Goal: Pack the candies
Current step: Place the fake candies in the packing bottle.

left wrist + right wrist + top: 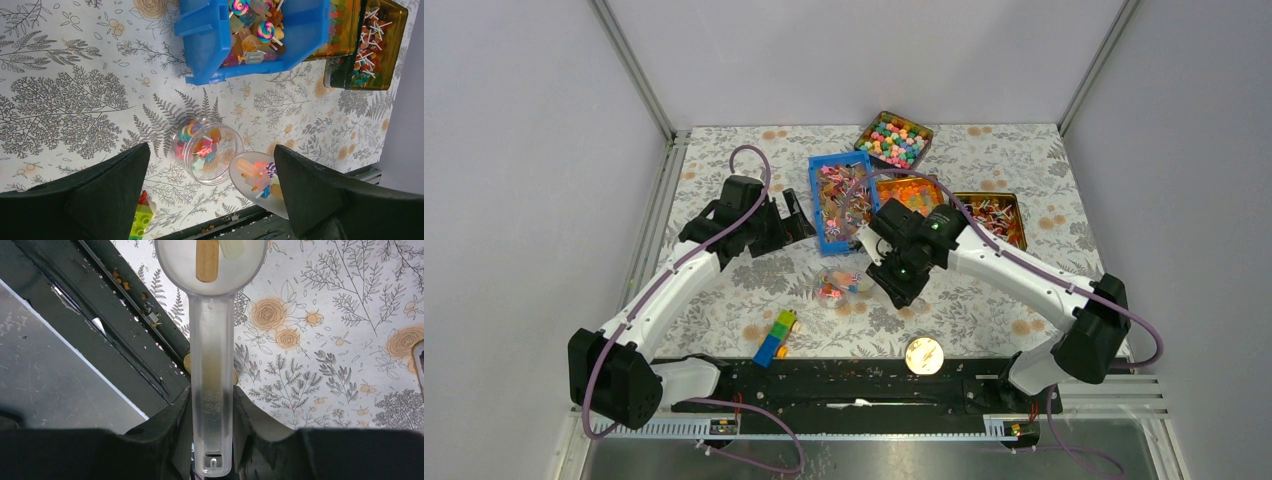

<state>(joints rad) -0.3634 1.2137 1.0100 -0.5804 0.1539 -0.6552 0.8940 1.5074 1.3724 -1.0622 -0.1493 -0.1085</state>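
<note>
We reckon the candies (256,172) to worry about are the few riding in the scoop (260,182). Its bowl sits right at the jar's (207,150) rim, about 4 o'clock from it in the left wrist view. We can't tell if it touches or hovers.

The right end effector (212,425) is pinching the far end of the scoop handle, so the bowl could swivel or sag when it tips. The bowl looks about as wide as the jar mouth, so sweets could easily skip over the rim onto the tabletop (984,310). The jar looks light and nothing steadies it. The left end effector (796,218) is well off at 10 o'clock from it, fingers spread and holding nothing, so a bump could knock the jar over.

Containers:
- The jar is partly filled with mixed sweets.
- The blue bin (816,205), at 12 o'clock from the jar, holds the main pile of wrapped sweets and swirl lollies.
- A tin (871,128) at the bin's 1 o'clock has pastel balls.
- A tin (894,178) at the bin's 3 o'clock has orange pieces.
- A third tin (1022,220), farther along at 3 o'clock, holds stick sweets.
</note>
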